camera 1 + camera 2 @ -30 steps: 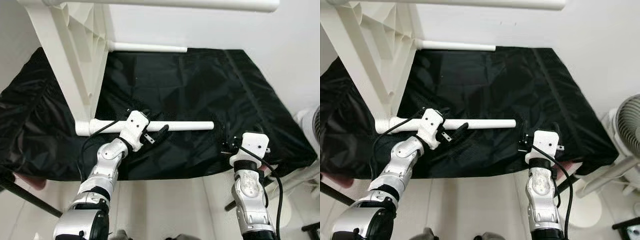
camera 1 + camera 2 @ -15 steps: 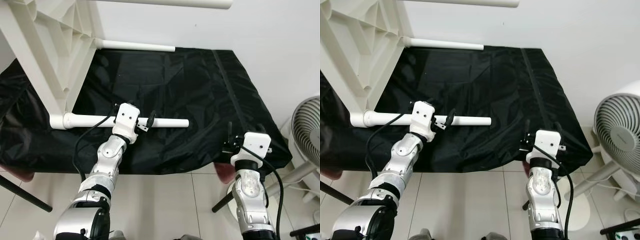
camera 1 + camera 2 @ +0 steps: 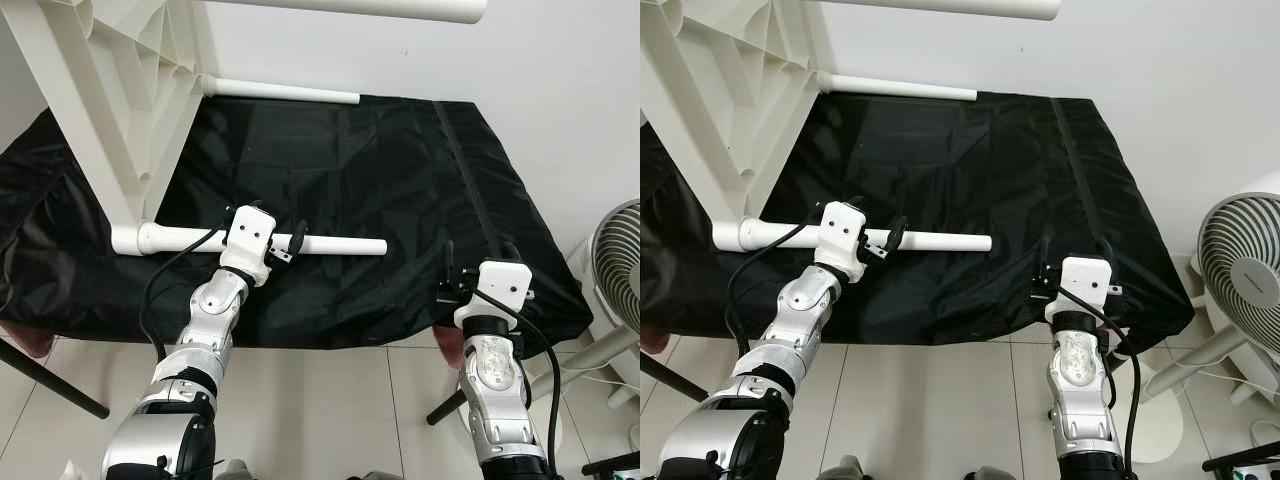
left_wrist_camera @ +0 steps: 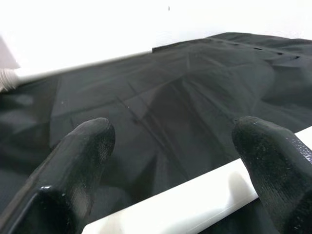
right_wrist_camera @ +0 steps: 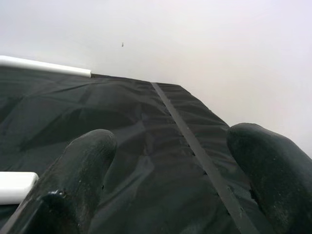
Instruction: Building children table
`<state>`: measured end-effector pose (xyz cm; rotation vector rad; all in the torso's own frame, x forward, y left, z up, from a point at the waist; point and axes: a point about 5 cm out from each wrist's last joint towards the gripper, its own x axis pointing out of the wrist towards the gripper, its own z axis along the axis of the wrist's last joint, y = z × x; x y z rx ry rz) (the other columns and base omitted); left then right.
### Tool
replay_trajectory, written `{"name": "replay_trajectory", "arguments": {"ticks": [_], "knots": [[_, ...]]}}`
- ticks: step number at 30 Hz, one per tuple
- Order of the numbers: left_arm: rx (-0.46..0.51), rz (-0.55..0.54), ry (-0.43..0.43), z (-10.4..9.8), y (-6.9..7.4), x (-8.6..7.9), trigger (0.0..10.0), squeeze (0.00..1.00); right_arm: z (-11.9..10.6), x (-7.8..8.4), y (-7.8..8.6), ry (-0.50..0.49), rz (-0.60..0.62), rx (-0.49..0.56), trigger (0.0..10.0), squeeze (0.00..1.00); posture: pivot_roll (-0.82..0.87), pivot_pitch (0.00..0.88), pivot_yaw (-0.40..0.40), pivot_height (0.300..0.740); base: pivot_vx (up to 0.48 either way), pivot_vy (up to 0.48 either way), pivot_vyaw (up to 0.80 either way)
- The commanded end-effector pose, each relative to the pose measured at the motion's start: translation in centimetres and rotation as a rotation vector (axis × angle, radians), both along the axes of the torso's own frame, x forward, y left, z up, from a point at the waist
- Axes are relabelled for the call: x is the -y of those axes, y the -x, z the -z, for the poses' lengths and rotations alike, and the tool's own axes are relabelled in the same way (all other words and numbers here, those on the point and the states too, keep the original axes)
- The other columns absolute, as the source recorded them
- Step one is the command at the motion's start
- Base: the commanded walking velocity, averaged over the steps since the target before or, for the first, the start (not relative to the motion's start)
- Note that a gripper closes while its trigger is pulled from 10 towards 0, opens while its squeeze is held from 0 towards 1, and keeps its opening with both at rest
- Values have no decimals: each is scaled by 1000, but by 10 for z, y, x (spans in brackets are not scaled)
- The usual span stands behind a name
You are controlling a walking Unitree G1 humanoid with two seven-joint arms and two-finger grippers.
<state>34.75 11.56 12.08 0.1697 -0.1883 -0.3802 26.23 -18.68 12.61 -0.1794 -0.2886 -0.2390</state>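
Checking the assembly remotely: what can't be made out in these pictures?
- Table frame: its top is cut off by the upper edge of both eye views.
- Near leg: the left pincer and its wrist cover part of it.
- Fan: cut off by the right edge.

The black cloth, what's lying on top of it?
On the black cloth lie the white table frame and its tube legs. The left gripper is open above the near tube. Whatever the cloth covers is hidden.
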Motion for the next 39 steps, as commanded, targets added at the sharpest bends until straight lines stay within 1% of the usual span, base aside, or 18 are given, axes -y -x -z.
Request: {"name": "replay_trajectory", "arguments": {"ticks": [1,10,18,26,28,34,39], "knots": [[-12,-91,38,1,-1,-5,10000,0,1,1,0,11,4,-8,10000,0,12,0,5,740,0,0,0],[-12,-106,53,-1,-3,-8,10000,0,0,0,0,14,2,-7,10000,0,13,0,8,740,0,0,0],[-5,-100,60,-3,-2,-7,10000,0,-1,1,-1,19,6,-3,10000,0,14,0,7,740,0,0,0],[14,-89,92,-9,-3,-8,10000,0,-3,0,-3,23,1,3,10000,0,21,0,1,740,0,0,0],[5,-97,107,-9,-4,-9,10000,0,-4,0,-3,22,-2,4,10000,0,19,0,1,740,0,0,0],[-9,-101,110,-8,-4,-10,10000,0,-3,0,-2,20,-1,2,10000,0,18,0,2,740,0,0,0],[-14,-102,110,-7,-4,-11,10000,0,-2,0,-2,19,0,-3,10000,0,17,0,2,740,0,320,0]]}}
